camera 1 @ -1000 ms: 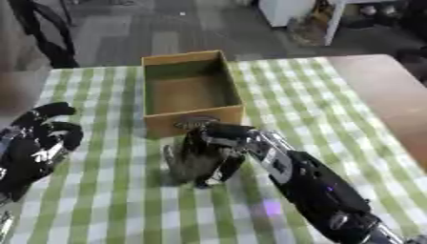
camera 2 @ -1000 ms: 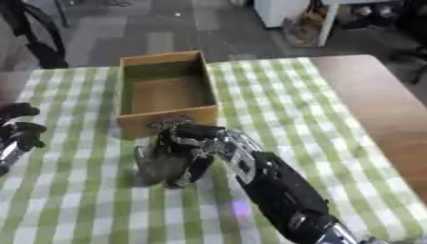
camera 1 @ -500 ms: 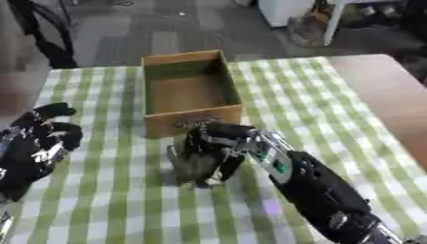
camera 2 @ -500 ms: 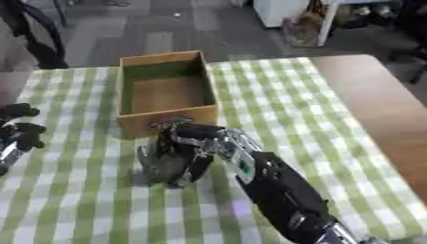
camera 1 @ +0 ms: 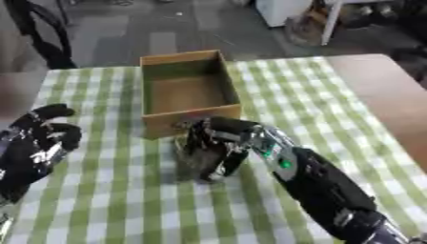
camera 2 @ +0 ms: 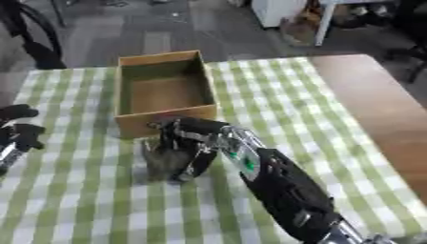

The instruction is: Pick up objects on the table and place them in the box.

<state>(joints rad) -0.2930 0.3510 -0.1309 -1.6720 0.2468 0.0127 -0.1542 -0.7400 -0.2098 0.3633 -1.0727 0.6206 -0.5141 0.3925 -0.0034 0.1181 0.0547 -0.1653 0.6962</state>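
Observation:
A grey-brown object (camera 1: 197, 162) sits on the checked cloth just in front of the box's near wall. My right hand (camera 1: 218, 143) reaches in from the lower right and its fingers are curled round that object from above. The open wooden box (camera 1: 187, 90) stands upright behind it, with nothing visible inside. My left hand (camera 1: 35, 147) is held above the left edge of the table, fingers relaxed, holding nothing.
A green and white checked cloth (camera 1: 275, 95) covers the table. Bare brown tabletop (camera 1: 383, 100) shows at the right. A dark chair (camera 1: 42, 33) stands beyond the far left corner, and the floor and clutter lie behind.
The right hand has closed on the object in front of the box and moved slightly, and the left hand stays at the left edge.

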